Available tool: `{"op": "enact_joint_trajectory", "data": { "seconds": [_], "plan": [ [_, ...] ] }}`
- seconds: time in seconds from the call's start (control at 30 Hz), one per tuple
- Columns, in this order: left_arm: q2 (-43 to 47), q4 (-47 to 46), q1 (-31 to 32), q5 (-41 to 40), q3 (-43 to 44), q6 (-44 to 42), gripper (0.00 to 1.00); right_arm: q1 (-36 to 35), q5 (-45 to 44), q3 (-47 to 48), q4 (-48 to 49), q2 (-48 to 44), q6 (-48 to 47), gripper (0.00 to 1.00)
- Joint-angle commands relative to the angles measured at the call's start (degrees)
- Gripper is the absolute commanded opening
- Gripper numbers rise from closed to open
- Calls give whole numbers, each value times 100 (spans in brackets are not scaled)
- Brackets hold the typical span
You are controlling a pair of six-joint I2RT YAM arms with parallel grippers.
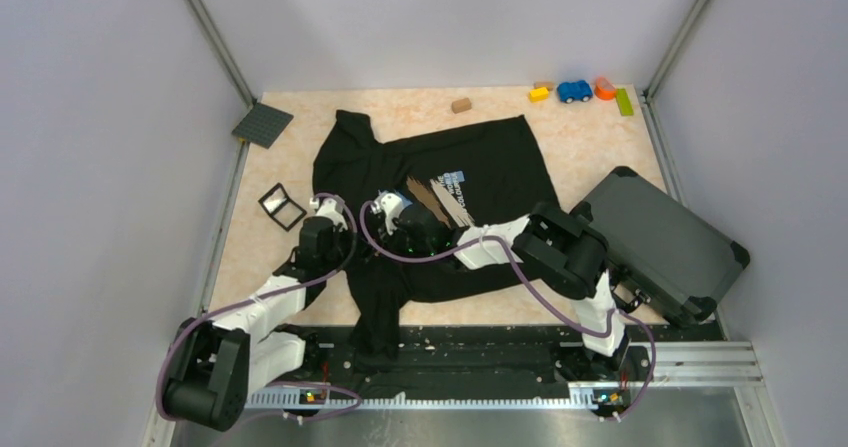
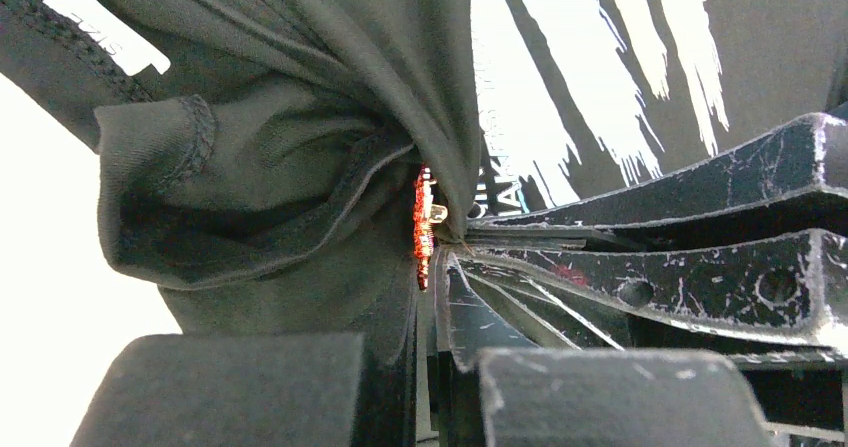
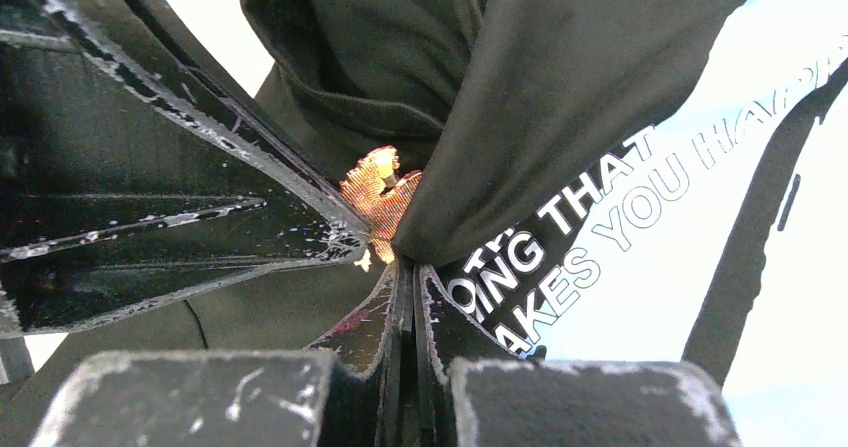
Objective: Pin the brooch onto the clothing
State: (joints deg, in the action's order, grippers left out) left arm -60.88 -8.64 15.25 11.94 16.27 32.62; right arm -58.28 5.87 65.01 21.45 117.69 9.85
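Two grippers meet nose to nose over the T-shirt (image 1: pixel 480 167), near its chest print. Left gripper (image 2: pixel 432 289) clenched, with the brooch (image 2: pixel 423 229) at its tips, seen edge-on and pressed against a bunched fold. Right gripper (image 3: pixel 405 267) clamped on that fold just beside the brooch, holding it up as a ridge above the table (image 1: pixel 590 147). Pin and clasp hidden; cannot tell whether the point has entered the cloth

Handling, as judged:
- Brooch: tiny, light, rigid. Glittery face probably slick and apt to twist between flat pads, so best taken by its edges with the pin side clear
- Cloth: soft, limp, some stretch. Will yield under a pin unless pinched taut close to the entry spot, so grip the fold near the brooch, not far out
- Risk: brooch pivots, or slips into the folds
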Motion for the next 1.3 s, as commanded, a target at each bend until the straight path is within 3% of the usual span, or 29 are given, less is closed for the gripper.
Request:
{"op": "enact_joint_trajectory", "data": {
  "seconds": [0.0, 0.23, 0.37, 0.57, 0.93, 1.27],
  "plan": [
    [178, -437, 22, 391, -18, -98, 0, 180, -228, -28, -568, 204, 2, 0],
    [208, -395, 22, 506, 11, -202, 0, 323, 106, -169, -574, -328, -55, 0],
    [205, -187, 22, 528, 122, -204, 0, 474, 156, -337, -698, -927, -165, 24],
    [357, 12, 21, 467, 179, -188, 0, 763, 391, -699, -948, -1561, -367, 38],
    [173, 115, 12, 571, 295, -274, 0, 989, 1116, -1307, 94, -1604, -140, 40],
    [-179, 48, 13, 707, 445, -361, 0, 993, 1553, -972, 674, -1032, 140, 40]
  ]
}}
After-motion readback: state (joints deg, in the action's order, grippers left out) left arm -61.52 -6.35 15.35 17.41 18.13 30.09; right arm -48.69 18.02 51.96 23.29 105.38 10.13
